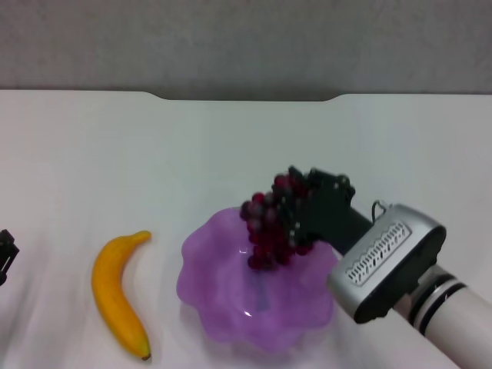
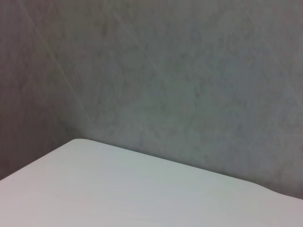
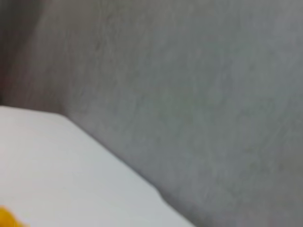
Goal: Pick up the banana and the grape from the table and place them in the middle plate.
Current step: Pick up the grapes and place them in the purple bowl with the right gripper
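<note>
My right claw (image 1: 296, 219) pinches the grapes (image 1: 269, 227) and holds them over the plate (image 1: 223, 307), not yet set down. The banana (image 1: 115, 296) lies on the table (image 1: 154, 154) just left of the plate, untouched. My left claw (image 1: 6, 257) waits at the table's left edge; I cannot tell its state.

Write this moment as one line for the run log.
right gripper: holds grape over middle plate | banana: on table, left of plate | left gripper: at table's left edge
</note>
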Motion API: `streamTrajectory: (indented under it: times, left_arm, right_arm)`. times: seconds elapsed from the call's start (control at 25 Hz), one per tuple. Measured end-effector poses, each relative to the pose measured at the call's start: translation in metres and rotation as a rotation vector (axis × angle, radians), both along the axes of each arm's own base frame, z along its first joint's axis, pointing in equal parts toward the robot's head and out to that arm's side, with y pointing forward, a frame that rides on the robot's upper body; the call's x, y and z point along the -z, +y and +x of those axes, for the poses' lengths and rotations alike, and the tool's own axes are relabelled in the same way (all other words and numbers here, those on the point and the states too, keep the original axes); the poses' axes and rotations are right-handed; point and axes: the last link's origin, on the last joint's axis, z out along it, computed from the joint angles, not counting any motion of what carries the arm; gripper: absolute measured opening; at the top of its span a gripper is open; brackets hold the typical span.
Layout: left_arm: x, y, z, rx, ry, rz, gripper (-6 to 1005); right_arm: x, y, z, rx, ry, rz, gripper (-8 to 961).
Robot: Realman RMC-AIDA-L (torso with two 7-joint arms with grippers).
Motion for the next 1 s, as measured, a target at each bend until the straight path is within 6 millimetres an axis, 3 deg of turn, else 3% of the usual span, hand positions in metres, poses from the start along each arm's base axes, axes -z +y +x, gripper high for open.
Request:
streamTrajectory:
  times: [0.2,0.52,0.72,1.0]
  left_arm:
    - [0.0,0.0,0.0,0.001,-0.001,-0.001,893]
    - [0.001,0.0,0.001,0.003,-0.001,-0.001,893]
    - [0.001,0.001,0.001,0.002,-0.002,0.001,893]
    - [0.0,0.001,0.001,0.001,-0.003,0.003,894]
  right_arm:
    - [0.011,0.0,0.018,0.068,0.023,-0.07,292]
    - [0.016,0.007,0.03,0.148,0.097,-0.14,282]
    - [0.025,-0.003,0.034,0.119,0.058,-0.183,282]
    - [0.017,-0.011,0.03,0.023,0.114,-0.133,343]
